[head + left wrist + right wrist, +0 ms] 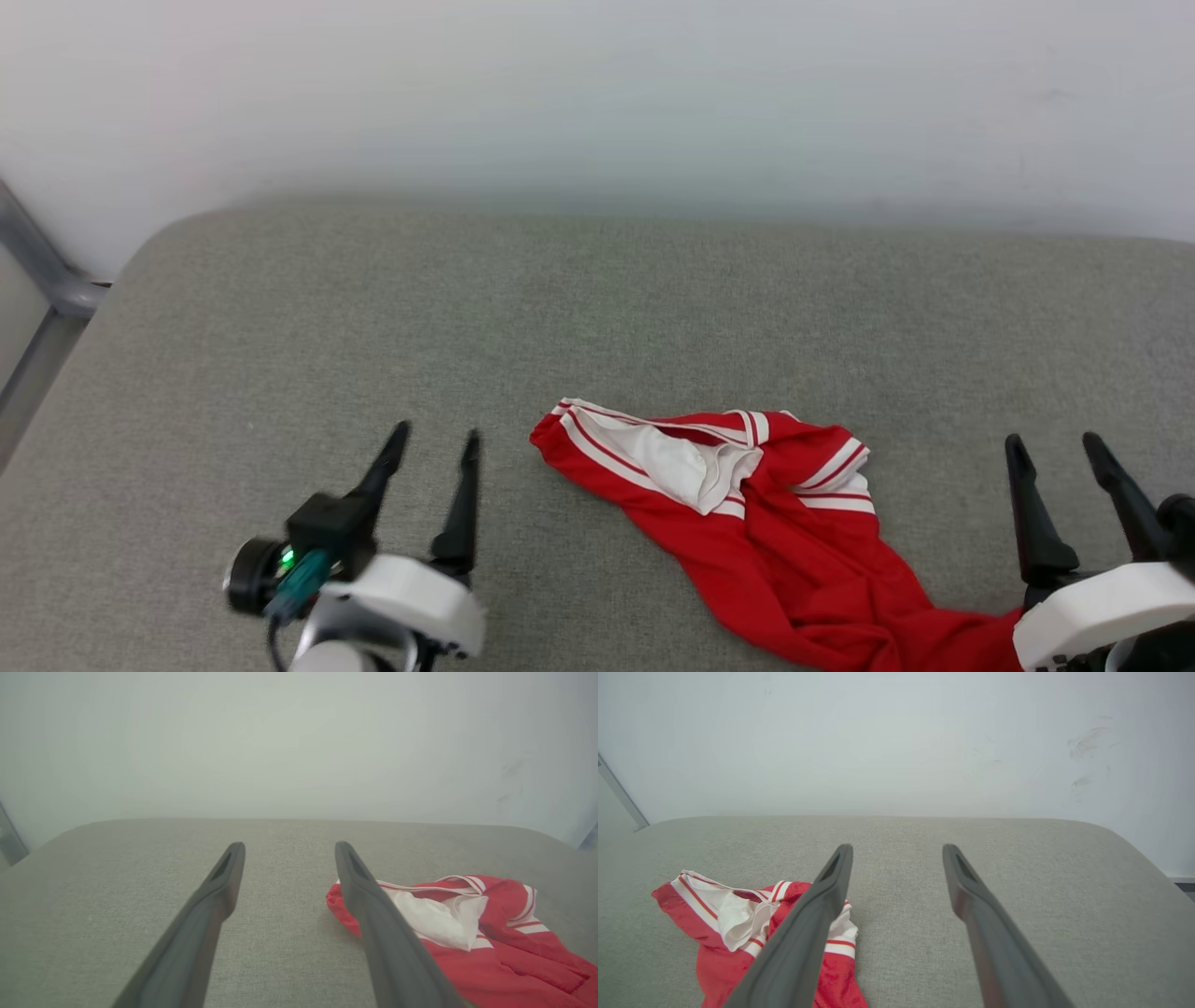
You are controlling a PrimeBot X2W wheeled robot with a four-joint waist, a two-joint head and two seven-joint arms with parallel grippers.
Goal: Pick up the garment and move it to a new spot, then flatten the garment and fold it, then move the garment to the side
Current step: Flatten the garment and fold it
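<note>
The garment [784,537] is a crumpled red jersey with white striped trim. It lies bunched on the grey cushion [597,317], trailing toward the lower right. My left gripper [435,442] hovers open just left of it, nothing between the fingers. My right gripper [1058,450] stands open to the garment's right, holding nothing. In the left wrist view the garment [467,933] lies right of my open left gripper [288,848]. From the right wrist, the garment [738,924] sits left of my open right gripper [896,851], partly behind one finger [817,924].
A pale wall [597,93] rises right behind the cushion's far edge. A grey metal frame [42,280] stands at the far left beside the cushion's rounded corner. Bare cushion stretches behind the garment and to the left.
</note>
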